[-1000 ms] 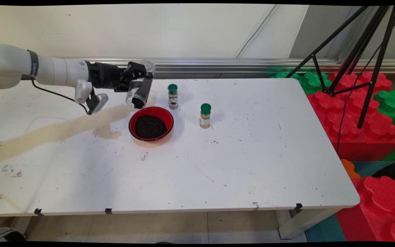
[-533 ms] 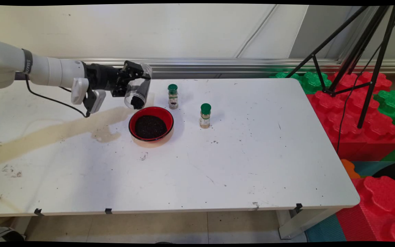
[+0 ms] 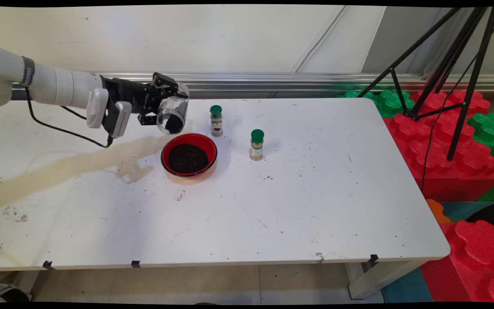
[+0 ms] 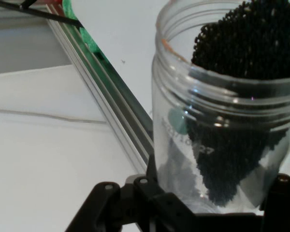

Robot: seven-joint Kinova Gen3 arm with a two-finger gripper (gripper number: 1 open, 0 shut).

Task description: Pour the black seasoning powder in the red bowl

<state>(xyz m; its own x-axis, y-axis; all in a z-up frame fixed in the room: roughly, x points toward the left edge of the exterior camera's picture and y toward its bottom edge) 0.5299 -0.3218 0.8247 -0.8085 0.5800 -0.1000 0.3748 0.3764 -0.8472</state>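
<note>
**Clear jar tipped over the red bowl, dark grains at its mouth**

Start with the white bench (image 3: 272,206): broad, scuffed, with a long tan shadow of the arm running in from its left side and loose dark specks scattered about. On it sits the red bowl (image 3: 189,158), holding a dark, even bed of fine black grains.

Above the bowl's far-left rim hangs the clear plastic jar (image 3: 172,114), off the bench altogether, tilted with its open mouth angled down toward the bowl. The tool (image 3: 158,104) has it pinched across the body, coming in from the side; in the hand view the black linkage sits under the jar (image 4: 222,121) and the walls fill the space between the fingers.

How would it handle? By the look of it, light and rigid: thin see-through plastic, a threaded neck, no lid on. Smooth walls may be slippery, so a hold on the straight body below the threads seems the safest place, and too hard a squeeze could flex it. The contents are the tricky part. The black grains (image 4: 251,43) are tiny, round and loose, heaped against the mouth, and I would expect them to shift at once with any change in tilt.

Smaller still: two little spice bottles with green caps stand upright to the right, one (image 3: 216,121) just behind the bowl, the other (image 3: 256,144) a little apart from it.
</note>
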